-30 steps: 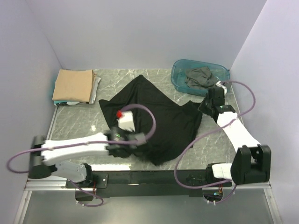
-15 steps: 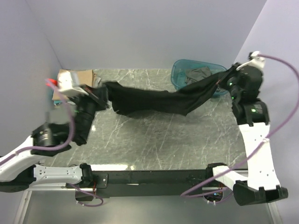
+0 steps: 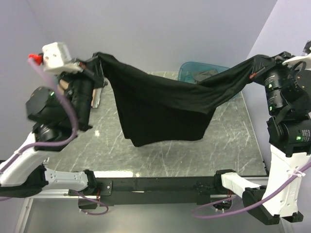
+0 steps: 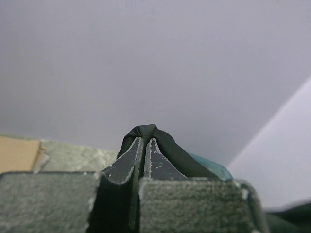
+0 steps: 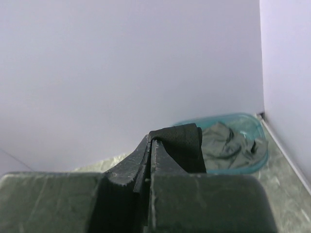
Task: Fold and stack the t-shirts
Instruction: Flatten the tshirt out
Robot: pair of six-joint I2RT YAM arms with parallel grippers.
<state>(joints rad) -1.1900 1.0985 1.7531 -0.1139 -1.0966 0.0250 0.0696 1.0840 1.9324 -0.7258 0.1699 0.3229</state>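
A black t-shirt (image 3: 165,104) hangs stretched in the air between both arms, its lower part drooping toward the table. My left gripper (image 3: 97,58) is shut on its left end, high at the back left; black cloth (image 4: 165,145) wraps over the closed fingertips. My right gripper (image 3: 260,65) is shut on the right end, raised at the far right; in the right wrist view the cloth (image 5: 182,143) folds over the fingertips. A dark grey t-shirt (image 5: 228,143) lies crumpled in the teal tub (image 3: 187,75). The tan t-shirt (image 4: 17,153) lies folded at the back left, mostly hidden behind the left arm.
The marble table top (image 3: 194,155) lies under the hanging shirt. Lilac walls (image 3: 160,29) close in the back and both sides. A black rail (image 3: 155,184) runs along the near edge between the arm bases.
Both arms rose and spread apart, lifting the black t-shirt off the table. It went from lying spread out to a taut band, and now hangs higher with more cloth drooping.
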